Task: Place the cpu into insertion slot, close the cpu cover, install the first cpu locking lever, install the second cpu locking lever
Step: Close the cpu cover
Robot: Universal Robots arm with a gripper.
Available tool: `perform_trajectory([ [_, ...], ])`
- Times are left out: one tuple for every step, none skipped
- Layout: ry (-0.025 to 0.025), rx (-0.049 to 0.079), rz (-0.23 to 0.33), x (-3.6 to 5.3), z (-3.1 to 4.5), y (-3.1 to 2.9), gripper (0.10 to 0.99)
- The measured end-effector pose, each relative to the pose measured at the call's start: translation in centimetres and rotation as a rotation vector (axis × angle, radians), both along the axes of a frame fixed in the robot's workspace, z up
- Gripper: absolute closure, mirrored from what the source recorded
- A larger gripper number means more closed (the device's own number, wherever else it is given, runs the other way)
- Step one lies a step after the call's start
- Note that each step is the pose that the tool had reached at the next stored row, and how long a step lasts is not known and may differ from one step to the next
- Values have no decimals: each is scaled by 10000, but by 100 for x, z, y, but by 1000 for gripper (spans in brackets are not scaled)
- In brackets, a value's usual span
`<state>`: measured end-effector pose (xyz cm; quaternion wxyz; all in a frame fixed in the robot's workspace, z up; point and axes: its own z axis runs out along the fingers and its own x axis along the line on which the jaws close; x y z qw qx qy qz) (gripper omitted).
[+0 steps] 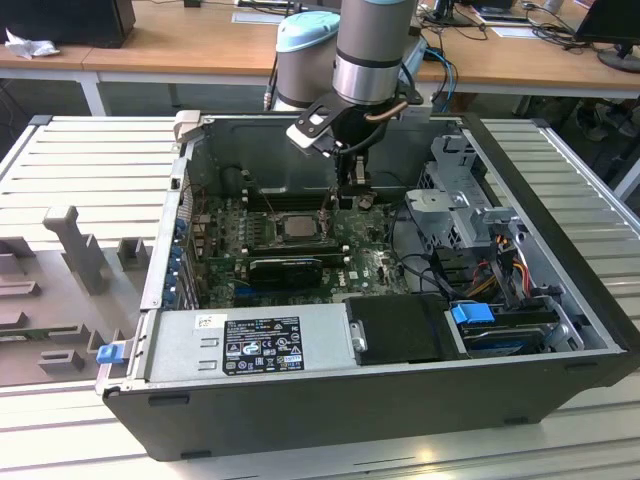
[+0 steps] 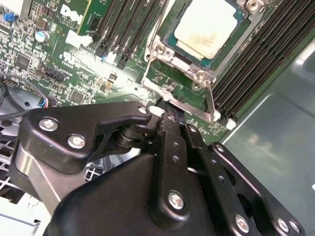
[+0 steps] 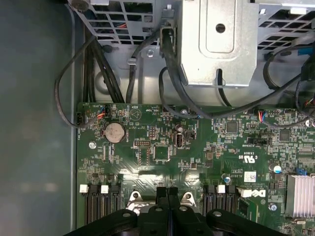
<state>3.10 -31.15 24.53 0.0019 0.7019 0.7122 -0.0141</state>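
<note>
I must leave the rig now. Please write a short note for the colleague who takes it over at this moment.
The gripper is shut, with nothing visibly held, and its tips sit low beside a locking lever.
The cpu is seated, and the cpu cover lies around it.
Done: chip placed; the cover appears closed.
Left: both levers. I cannot tell whether either is latched.

The cpu (image 1: 297, 226) lies in the insertion slot (image 1: 277, 229). The expansion card (image 1: 285, 268) sits just before it, the drive cage (image 1: 455, 210) toward the exterior view's right.
</note>
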Motion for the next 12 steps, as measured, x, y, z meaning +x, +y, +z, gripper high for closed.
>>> perform_trajectory([
  [-1,0,0,-15,0,0,980],
  [-2,0,-1,-32,0,0,980],
  [-4,0,-2,-53,0,0,980],
  [-9,0,0,-94,0,0,980],
  [-17,1,-1,-130,0,0,980],
  [-22,0,-2,-159,0,0,980],
  [-29,0,0,-188,0,0,980],
  [-33,1,0,-210,0,0,980],
  [-36,1,-2,-232,0,0,980],
  [-39,2,-2,-252,-3,0,980],
  [-41,3,-1,-276,-14,1,980],
  [-40,0,1,-288,-28,0,980],
])
